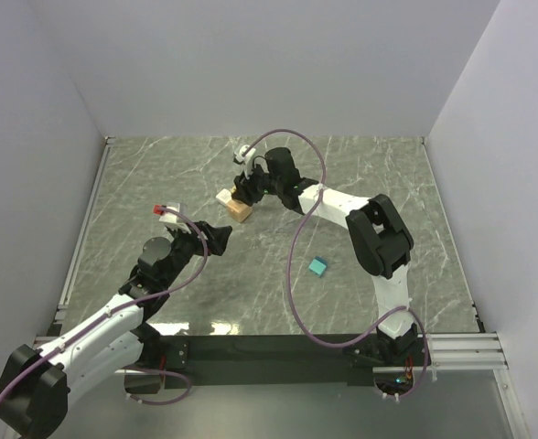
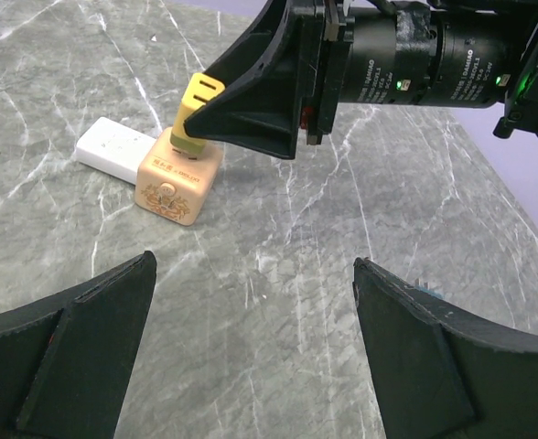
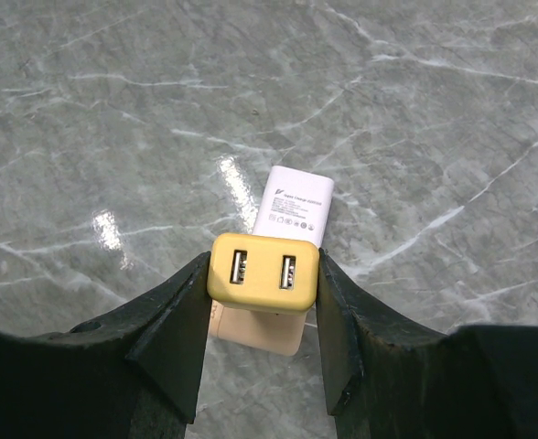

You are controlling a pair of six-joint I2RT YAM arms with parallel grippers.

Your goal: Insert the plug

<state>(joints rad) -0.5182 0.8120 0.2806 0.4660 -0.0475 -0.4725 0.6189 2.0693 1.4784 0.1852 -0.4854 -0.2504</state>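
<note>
Quick count: one yellow plug [image 3: 263, 273], one tan cube [image 2: 177, 187], one white charger block [image 2: 113, 149], one small teal block [image 1: 318, 266], two claws; all of it on the grey marbled table [image 1: 141, 174].

The right claw [image 3: 263, 297] is narrowed down on the yellow plug, one finger on each side, with the plug's two USB ports facing up at the wrist camera; the plug stands upright right on top of the tan cube, toward the far middle of the table; its prongs are hidden, so I can't tell how deep it sits in there.

The white charger block lies flat up against the cube's far-left side; the print on it is too small to read.

The left claw [image 2: 255, 320] is wide open and holding nothing, hovering near the cube on its near-left side, apart from it; in its own view the two fingers are cut off at the bottom edge.

The teal block sits alone, well to the right and nearer; too small to say what it is; in the top view the right claw covers most of the plug.
</note>
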